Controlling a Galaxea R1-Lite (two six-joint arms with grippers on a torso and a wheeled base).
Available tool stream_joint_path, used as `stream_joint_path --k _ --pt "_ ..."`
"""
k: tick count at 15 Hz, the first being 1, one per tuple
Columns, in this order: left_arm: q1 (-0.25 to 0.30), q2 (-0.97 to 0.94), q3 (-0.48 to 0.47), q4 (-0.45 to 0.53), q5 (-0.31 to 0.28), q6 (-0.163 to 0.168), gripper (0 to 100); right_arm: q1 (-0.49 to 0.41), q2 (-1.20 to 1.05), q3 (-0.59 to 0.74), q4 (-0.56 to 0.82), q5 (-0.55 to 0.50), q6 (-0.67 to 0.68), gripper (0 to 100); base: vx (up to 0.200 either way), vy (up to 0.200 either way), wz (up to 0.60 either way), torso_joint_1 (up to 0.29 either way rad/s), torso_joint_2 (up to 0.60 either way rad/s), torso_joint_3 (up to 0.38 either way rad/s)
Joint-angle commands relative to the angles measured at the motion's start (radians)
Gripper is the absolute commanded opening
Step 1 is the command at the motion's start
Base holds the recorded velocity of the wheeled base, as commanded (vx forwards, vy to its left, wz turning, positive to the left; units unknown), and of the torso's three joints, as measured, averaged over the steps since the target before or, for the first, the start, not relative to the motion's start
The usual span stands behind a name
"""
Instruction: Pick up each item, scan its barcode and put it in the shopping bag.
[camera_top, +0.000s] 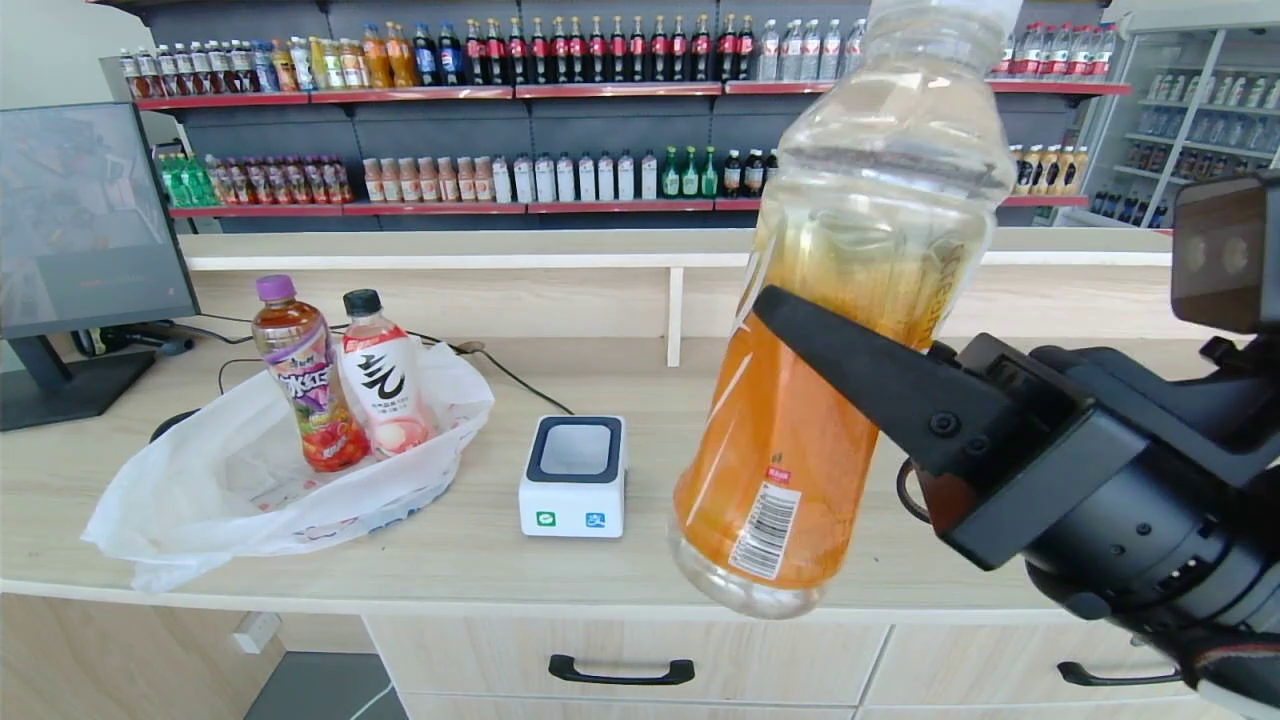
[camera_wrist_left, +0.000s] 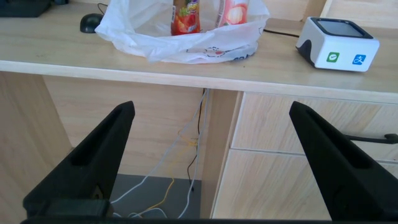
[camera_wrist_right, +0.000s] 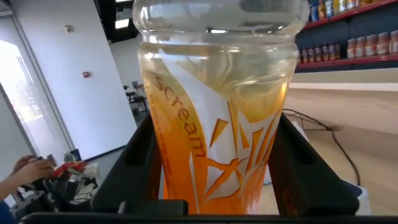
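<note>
While right pincer (camera_wrist_right: 217, 174) clamps orange bottle (camera_top: 800, 430), scanner (camera_top: 573, 475) beside shopping bag (camera_top: 200, 490)

This is a small shop, seen from the checkout. At twelve o'clock, dark wall shelves with red edges (camera_top: 520, 92) carry rows of bottled drinks, and a glass-fronted drinks cooler (camera_top: 1190, 120) stands at two o'clock. On the pale wooden counter (camera_top: 480, 550), a white cube-shaped scanner with a dark window (camera_top: 573, 476) sits dead ahead. A dark flat till monitor (camera_top: 85, 220) stands at ten o'clock.
</note>
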Motion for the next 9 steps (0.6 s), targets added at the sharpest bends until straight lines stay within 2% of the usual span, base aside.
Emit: stream_joint_path --k 1,5,9 --pt "0.0 0.0 0.0 0.0 0.0 0.0 100 -0.041 0.002 0.034 0.0 -0.002 -0.057 0 0.0 0.0 0.0 0.0 0.0 0.0" --pt "0.0 0.0 0.0 0.0 0.0 0.0 100 -0.145 -0.026 0.105 -0.005 -0.022 -0.287 0 0.0 0.0 0.0 0.0 0.0 0.0" --pt "0.0 0.0 0.0 0.0 0.0 0.0 100 -0.286 0.008 0.12 -0.011 -0.1 -0.319 0 0.0 0.0 0.0 0.0 0.0 0.0"
